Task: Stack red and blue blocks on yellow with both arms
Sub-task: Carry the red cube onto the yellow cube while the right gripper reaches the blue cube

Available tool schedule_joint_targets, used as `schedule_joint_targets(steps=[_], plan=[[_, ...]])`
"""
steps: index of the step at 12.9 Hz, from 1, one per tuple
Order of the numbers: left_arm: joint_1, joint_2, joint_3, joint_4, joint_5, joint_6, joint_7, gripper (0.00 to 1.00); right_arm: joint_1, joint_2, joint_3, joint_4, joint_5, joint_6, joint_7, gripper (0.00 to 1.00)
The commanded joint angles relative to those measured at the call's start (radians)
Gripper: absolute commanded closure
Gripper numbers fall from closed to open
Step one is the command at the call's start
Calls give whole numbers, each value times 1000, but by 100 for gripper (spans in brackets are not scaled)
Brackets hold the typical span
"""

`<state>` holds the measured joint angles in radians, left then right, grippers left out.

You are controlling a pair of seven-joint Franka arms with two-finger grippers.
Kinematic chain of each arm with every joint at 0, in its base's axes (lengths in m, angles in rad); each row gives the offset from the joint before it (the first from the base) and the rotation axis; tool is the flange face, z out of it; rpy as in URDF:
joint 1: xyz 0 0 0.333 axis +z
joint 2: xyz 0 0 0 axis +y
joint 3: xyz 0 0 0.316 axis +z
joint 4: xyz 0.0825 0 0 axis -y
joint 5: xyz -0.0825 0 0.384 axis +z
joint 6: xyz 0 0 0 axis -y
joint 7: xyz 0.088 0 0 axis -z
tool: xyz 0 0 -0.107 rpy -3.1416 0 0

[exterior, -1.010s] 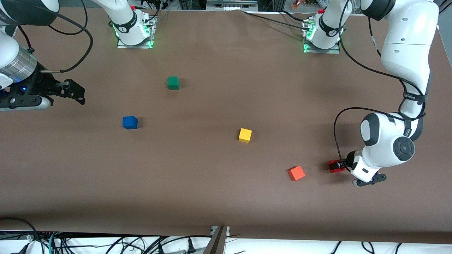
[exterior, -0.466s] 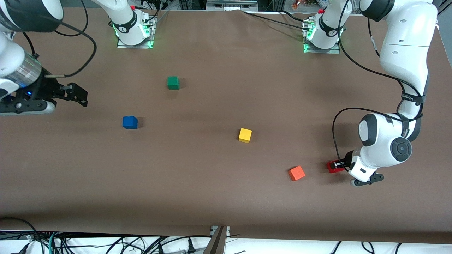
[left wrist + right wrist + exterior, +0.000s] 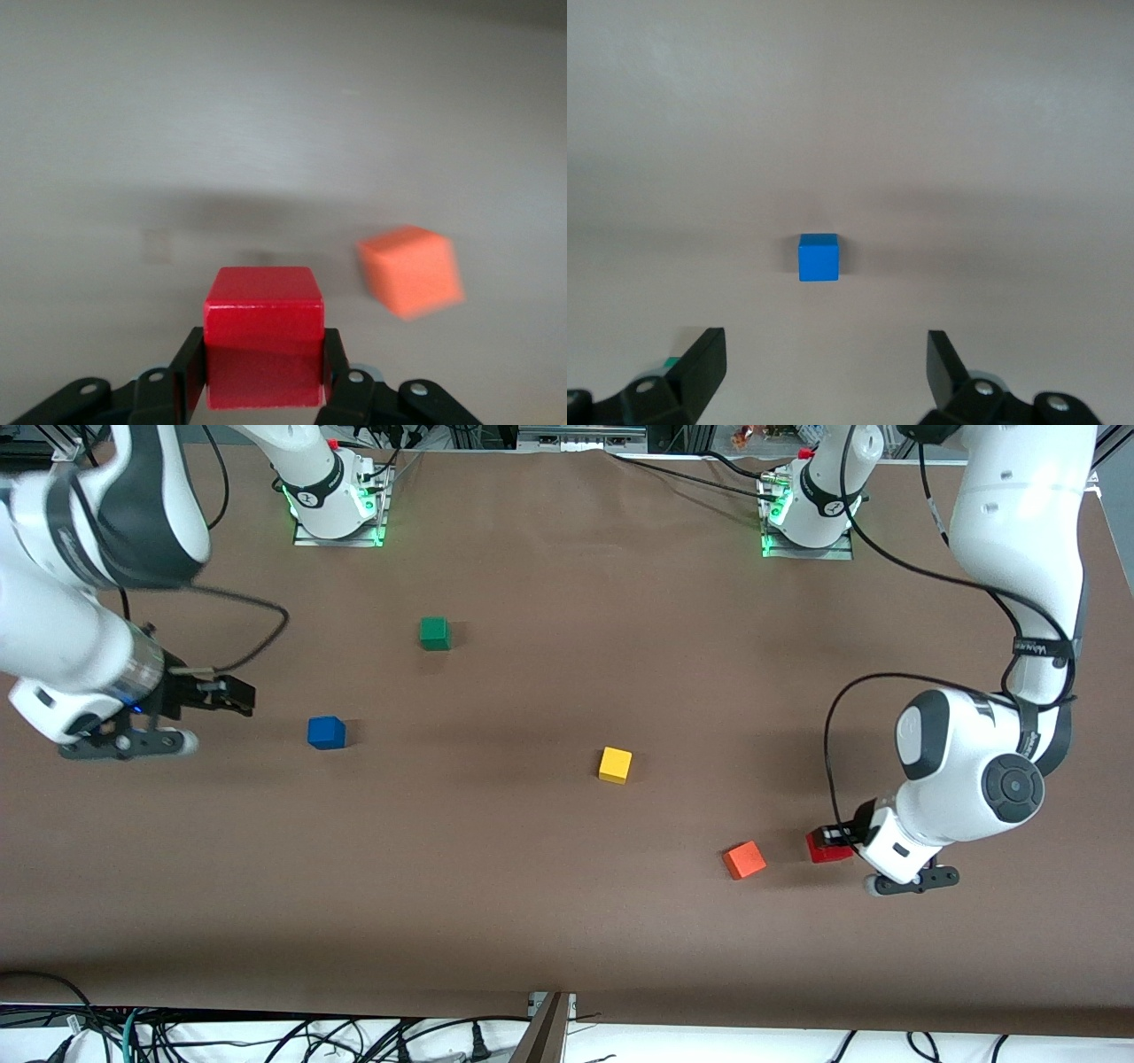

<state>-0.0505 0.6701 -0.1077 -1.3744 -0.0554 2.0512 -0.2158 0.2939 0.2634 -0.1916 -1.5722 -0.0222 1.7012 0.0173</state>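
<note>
The red block is now clamped in the left claw; the right claw, wide open and empty, has been brought toward the blue block, so both pickups are underway.

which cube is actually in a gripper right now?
The red cube: it sits clamped in the left gripper. Blue, green, yellow and orange cubes all lie free on the table.

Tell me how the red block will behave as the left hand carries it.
The red block looks like a rigid cube, so it probably won't deform between the left hand's fingers. Its flat sides suit a steady grip. Its slight sheen hints it could slip.
</note>
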Motion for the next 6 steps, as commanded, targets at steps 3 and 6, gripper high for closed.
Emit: schedule_joint_targets(steps=[3,6], plan=[[-225,-20,13,81,12,-78,-7,100,-9,17,1,-81,1,99,-114,0],[-372,-4,26,107,11,-77,-62,100,-35,7,0,-289,60,288,-112,0]])
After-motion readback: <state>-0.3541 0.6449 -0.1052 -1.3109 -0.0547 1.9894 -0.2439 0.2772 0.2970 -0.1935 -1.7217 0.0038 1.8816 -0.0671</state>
